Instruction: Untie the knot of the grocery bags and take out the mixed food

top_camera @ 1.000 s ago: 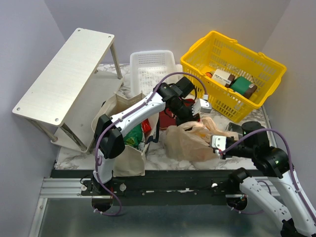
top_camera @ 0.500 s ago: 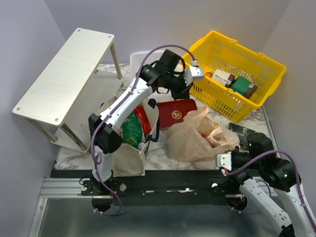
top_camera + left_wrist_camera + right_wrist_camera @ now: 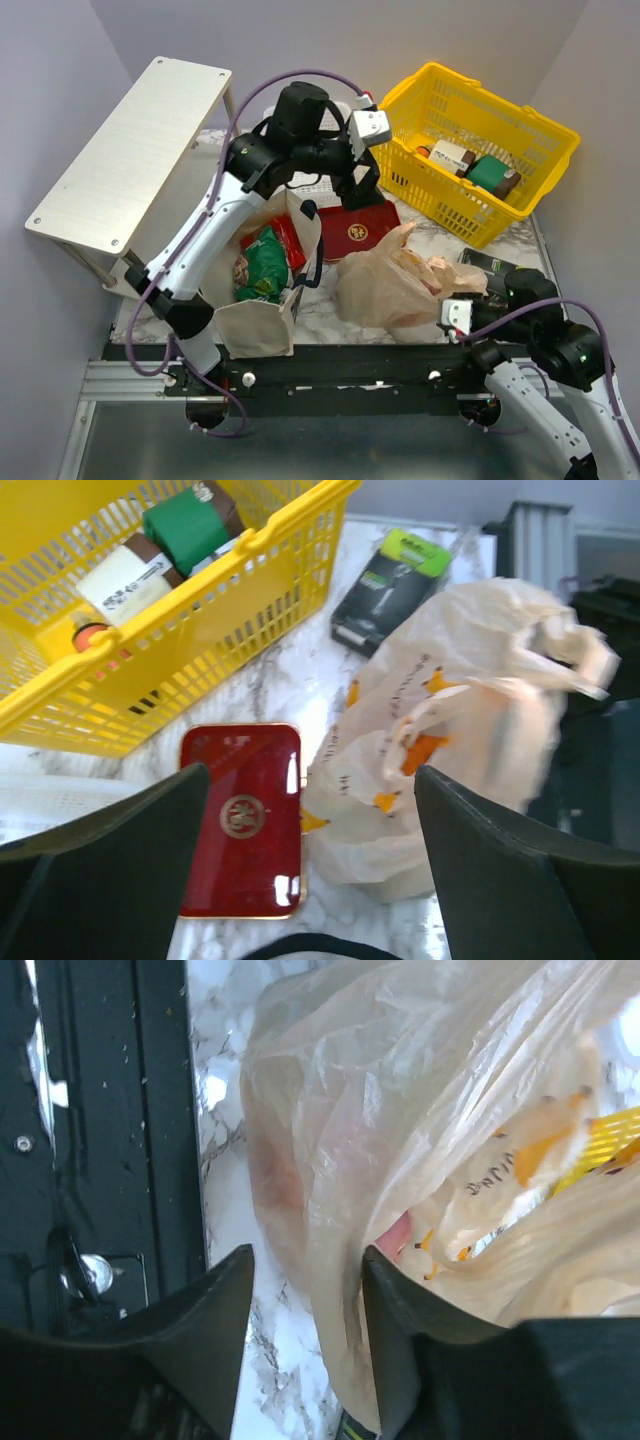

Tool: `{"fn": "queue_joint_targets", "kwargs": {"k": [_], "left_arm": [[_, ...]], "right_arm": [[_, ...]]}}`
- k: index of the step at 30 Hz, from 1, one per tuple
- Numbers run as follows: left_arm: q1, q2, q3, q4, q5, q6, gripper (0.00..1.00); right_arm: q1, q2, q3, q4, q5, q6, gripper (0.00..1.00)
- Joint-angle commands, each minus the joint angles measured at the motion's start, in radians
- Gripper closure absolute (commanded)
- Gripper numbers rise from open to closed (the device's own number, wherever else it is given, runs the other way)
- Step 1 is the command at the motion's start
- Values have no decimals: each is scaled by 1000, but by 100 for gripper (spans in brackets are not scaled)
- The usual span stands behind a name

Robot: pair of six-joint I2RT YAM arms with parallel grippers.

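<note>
Centre frame, the plastic bag (image 3: 385,290) looks loosened; one red packet (image 3: 360,232) lies on the worktop (image 3: 320,300). The tote (image 3: 250,325) is unemptied. Left jaws gape empty, and right jaws stand part-open, gripping nothing.

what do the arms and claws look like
The left arm and right arm have white links, black joints and a looping purple cable. The left claw and right claw each have two broad matte-black fingers.

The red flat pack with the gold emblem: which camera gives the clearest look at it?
Left wrist view: the red flat pack lies whole and close, emblem plain. The top view shows it small, with the left gripper overlapping its far edge. The right wrist view misses it.
</note>
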Motion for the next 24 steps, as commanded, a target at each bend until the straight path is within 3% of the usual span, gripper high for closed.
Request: {"fn": "queue_joint_targets", "kwargs": {"k": [1, 5, 8, 10, 12, 13, 15, 16, 18, 19, 22, 24], "left_arm": [[-42, -149, -138, 57, 79, -43, 2], [-155, -175, -241, 82, 5, -12, 2], [-203, -162, -278, 114, -117, -50, 2], [-243, -152, -296, 140, -267, -82, 2], [-255, -142, -313, 160, -323, -82, 6], [-257, -136, -313, 165, -396, -91, 21], [-257, -126, -301, 158, -444, -84, 39], [-258, -128, -296, 155, -459, -73, 64], [-257, -137, -290, 139, -484, -39, 84], [-257, -155, -292, 132, -499, -35, 100], [-257, -244, -362, 140, -568, -59, 100], [-257, -308, -480, 180, -604, -70, 100]], "right_arm": [[5, 50, 56, 149, 69, 274, 40], [5, 139, 98, 254, 112, 444, 39], [5, 171, 138, 325, 129, 520, 39], [5, 183, 163, 376, 181, 547, 38], [5, 200, 175, 422, 279, 573, 37], [5, 213, 178, 432, 305, 583, 36], [5, 248, 175, 469, 361, 577, 36], [5, 254, 169, 488, 375, 580, 37], [5, 268, 134, 540, 419, 589, 37], [5, 268, 119, 555, 447, 600, 46], [5, 242, 42, 526, 467, 578, 63], [4, 204, 16, 415, 398, 494, 67]]}}
